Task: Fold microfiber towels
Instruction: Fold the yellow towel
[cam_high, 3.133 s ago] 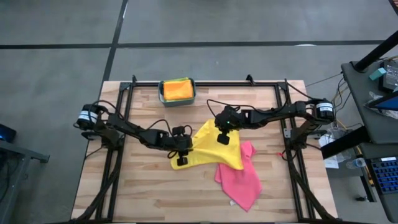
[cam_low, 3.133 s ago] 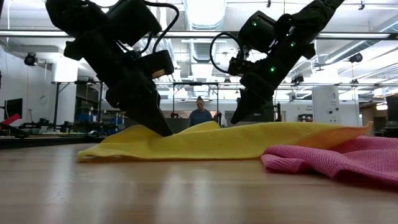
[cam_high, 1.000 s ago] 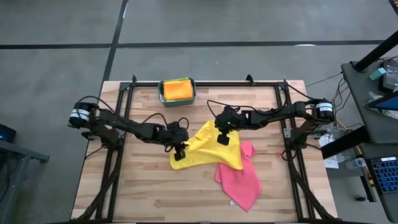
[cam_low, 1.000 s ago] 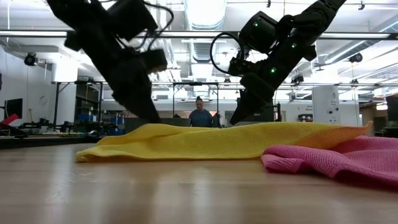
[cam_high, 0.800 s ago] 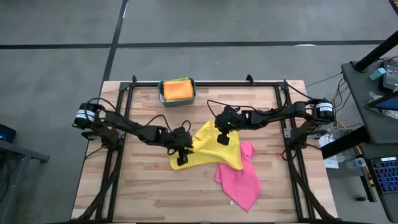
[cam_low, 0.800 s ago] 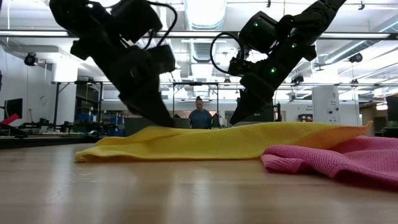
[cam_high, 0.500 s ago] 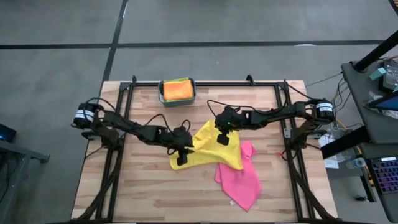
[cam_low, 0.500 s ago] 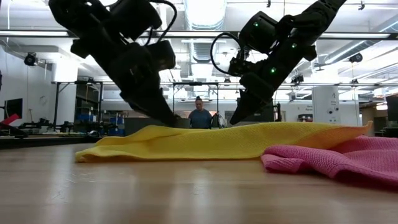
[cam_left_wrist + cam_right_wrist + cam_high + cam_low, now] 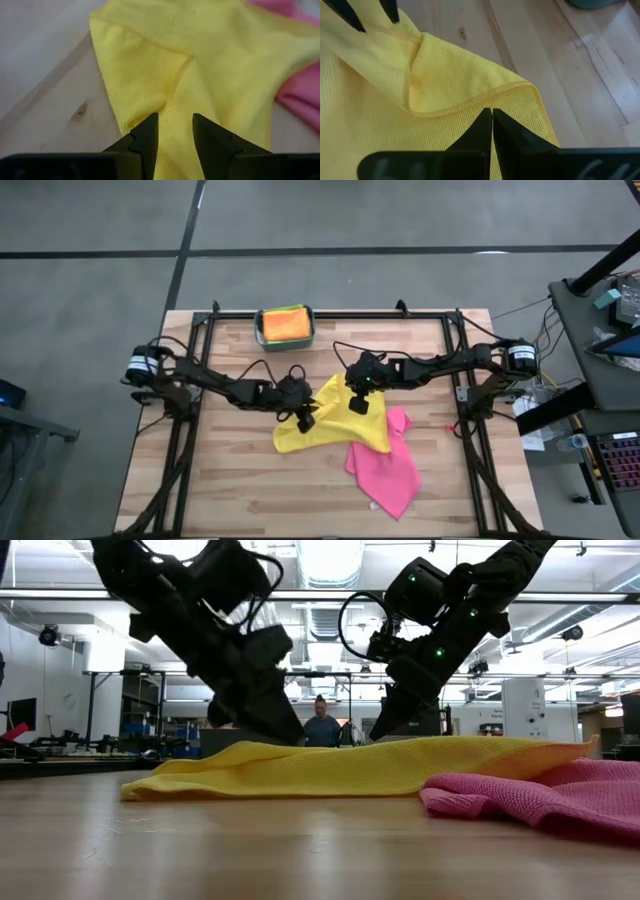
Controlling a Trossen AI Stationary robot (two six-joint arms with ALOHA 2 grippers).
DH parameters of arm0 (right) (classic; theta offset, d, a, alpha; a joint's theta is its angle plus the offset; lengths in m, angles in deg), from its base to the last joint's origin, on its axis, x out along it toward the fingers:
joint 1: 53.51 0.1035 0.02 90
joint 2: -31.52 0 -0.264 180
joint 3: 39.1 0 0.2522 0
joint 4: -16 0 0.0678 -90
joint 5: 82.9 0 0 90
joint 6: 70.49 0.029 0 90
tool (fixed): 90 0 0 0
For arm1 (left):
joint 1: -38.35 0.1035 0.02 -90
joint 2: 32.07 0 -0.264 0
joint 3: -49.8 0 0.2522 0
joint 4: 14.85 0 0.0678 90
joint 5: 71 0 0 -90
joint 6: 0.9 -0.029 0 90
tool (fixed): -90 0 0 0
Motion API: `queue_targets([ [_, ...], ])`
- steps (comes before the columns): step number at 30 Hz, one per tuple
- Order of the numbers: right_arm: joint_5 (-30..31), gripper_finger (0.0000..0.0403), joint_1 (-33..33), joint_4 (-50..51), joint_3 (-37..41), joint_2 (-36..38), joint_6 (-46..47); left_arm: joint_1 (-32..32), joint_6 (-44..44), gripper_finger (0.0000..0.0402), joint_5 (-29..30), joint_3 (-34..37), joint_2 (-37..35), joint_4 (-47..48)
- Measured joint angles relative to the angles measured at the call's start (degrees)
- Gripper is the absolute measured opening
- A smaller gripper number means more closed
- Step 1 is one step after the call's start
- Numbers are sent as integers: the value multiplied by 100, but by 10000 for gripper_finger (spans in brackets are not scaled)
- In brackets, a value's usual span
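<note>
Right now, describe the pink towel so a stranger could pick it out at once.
Start at the wooden table and find the two dark arms meeting near its middle over a yellow towel. The pink towel lies crumpled just beyond that yellow one, toward the table's front right, with the yellow edge overlapping it. It is the only pink cloth, and neither arm touches it.

2 dark arms [image 9: 220, 387], looping black cables, green lights.
</note>
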Motion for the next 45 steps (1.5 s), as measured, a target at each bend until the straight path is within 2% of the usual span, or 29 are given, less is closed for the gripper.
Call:
queue_targets([
  [5,-1,9,0,12,0,0,0,2,292,105,-8,-436,375,519],
  [10,-2,9,0,21,1,0,0,7,462,105,-61,-926,747,1512],
  [21,-2,9,13,22,2,0,44,-7,131,102,-433,-1098,726,1465],
  [25,-2,9,13,17,2,0,39,-18,99,76,-516,-1082,734,1478],
  [30,0,9,13,17,2,0,42,-44,-71,10,-522,-1082,734,1426],
  [33,0,9,13,17,2,-1,41,-52,-182,3,-451,-1082,726,1385],
  [41,-2,9,13,15,11,-2,42,-52,-536,0,212,-1065,40,2082],
  [45,0,9,13,10,15,-2,42,-50,-356,0,217,-1020,-420,2269],
])
